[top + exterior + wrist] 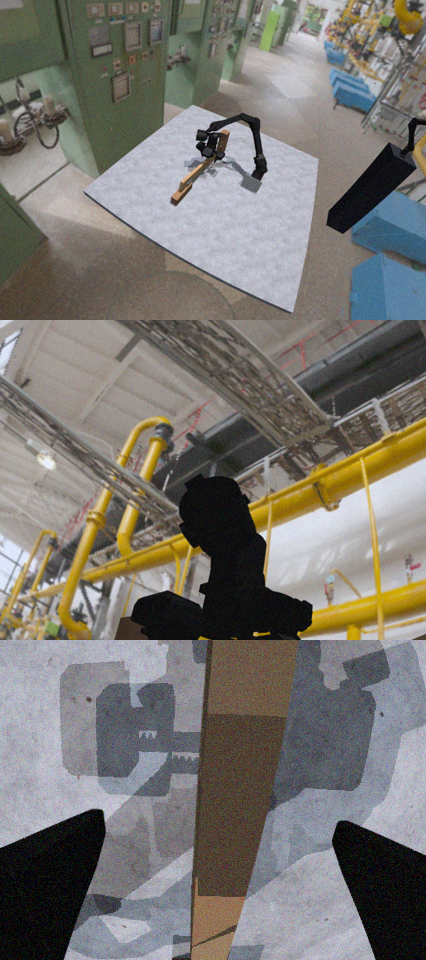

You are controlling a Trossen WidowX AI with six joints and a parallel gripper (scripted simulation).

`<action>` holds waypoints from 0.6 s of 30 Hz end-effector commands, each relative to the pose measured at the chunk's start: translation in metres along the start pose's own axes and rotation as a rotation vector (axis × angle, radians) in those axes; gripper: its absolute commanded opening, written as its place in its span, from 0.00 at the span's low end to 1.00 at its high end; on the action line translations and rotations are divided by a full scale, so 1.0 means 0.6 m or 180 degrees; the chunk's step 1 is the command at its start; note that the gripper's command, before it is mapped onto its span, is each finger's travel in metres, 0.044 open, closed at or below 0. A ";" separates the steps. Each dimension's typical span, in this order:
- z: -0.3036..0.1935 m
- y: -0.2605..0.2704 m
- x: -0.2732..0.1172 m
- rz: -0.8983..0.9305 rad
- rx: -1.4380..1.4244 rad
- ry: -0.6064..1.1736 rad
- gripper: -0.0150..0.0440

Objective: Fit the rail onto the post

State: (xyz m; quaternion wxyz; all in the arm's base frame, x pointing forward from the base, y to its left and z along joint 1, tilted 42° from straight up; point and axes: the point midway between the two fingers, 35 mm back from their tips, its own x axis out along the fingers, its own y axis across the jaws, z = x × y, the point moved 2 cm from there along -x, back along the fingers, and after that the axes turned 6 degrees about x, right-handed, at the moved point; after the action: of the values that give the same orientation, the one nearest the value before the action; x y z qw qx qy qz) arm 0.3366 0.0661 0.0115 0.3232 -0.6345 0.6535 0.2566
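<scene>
The long wooden rail (196,172) (235,790) slopes down from the low footboard block (176,199), where its far end rests. Its near end points to the upright wooden post (224,137); the gripper hides that end in the top view. The pegs and rail holes cannot be made out. My gripper (214,158) (225,828) is open and empty, pointing down over the near part of the rail. In the wrist view the rail runs between the two wide-apart fingers, with a gap on each side. The exterior view shows the arm dark from below, fingertips out of view.
The arm (242,118) (232,557) arches from its base plate (250,184) over the table (247,237) to the post area. The post stands close beside the gripper. A large black box (371,187) stands beyond the table's right edge.
</scene>
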 end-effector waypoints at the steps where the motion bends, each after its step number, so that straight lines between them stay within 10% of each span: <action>1: 0.000 0.000 0.011 -0.0006 -0.0017 0.0010 1.00; 18: -0.002 0.002 0.053 -0.0006 -0.0016 0.0018 1.00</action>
State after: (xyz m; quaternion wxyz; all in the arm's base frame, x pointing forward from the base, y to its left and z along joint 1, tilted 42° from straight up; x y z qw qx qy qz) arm 0.3359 0.0458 -0.0095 0.3223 -0.6346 0.6543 0.2556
